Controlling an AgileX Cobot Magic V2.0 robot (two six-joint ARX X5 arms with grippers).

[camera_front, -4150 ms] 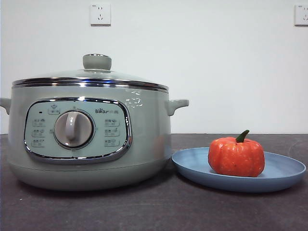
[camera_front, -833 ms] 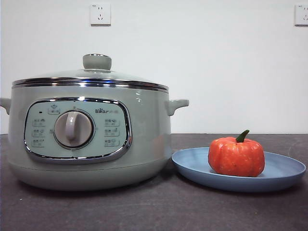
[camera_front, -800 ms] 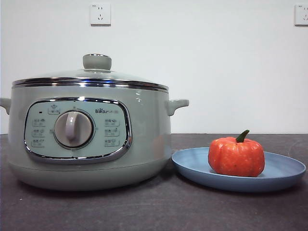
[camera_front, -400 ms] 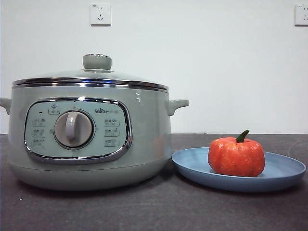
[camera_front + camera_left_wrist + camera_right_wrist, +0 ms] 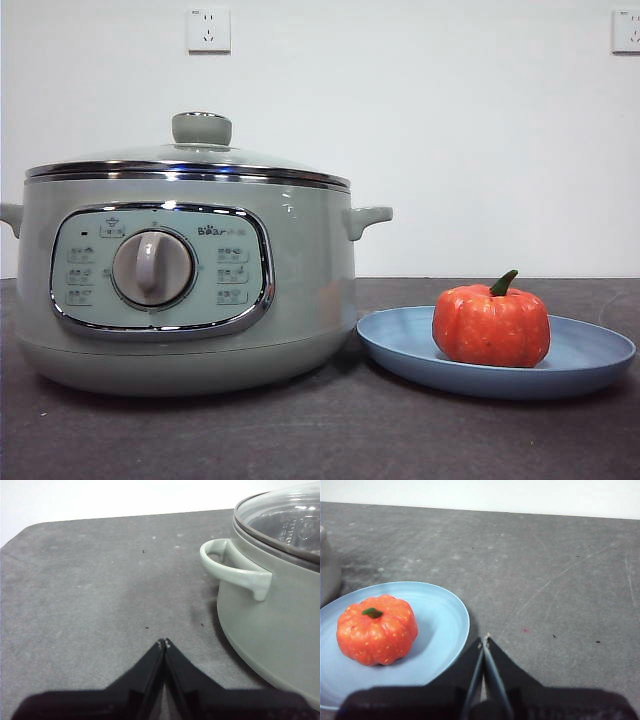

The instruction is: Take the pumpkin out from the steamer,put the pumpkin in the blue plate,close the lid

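The pumpkin [image 5: 491, 326] sits upright on the blue plate [image 5: 590, 362], a little toward the steamer side of the plate's middle, its dark green stem [image 5: 504, 283] curling up toward one o'clock in the front view. The plate lies flat on the dark grey tabletop [image 5: 320, 440], at three o'clock from the steamer [image 5: 300, 280], its rim just beside the pot's base. The glass lid [image 5: 190, 165] rests closed on the steamer, chrome rim seated all round, with the pale green knob [image 5: 201, 128] on top. The dial [image 5: 152, 268] on the control panel faces forward.

The right end effector [image 5: 485, 639] hangs over bare tabletop just beside the plate's rim, its two black jaws pressed together at the tips and holding nothing. The left end effector [image 5: 163, 643] is likewise pinched closed and empty, above the tabletop near the steamer's side handle [image 5: 235, 567]. Two wall sockets [image 5: 208, 29] show on the white wall behind.
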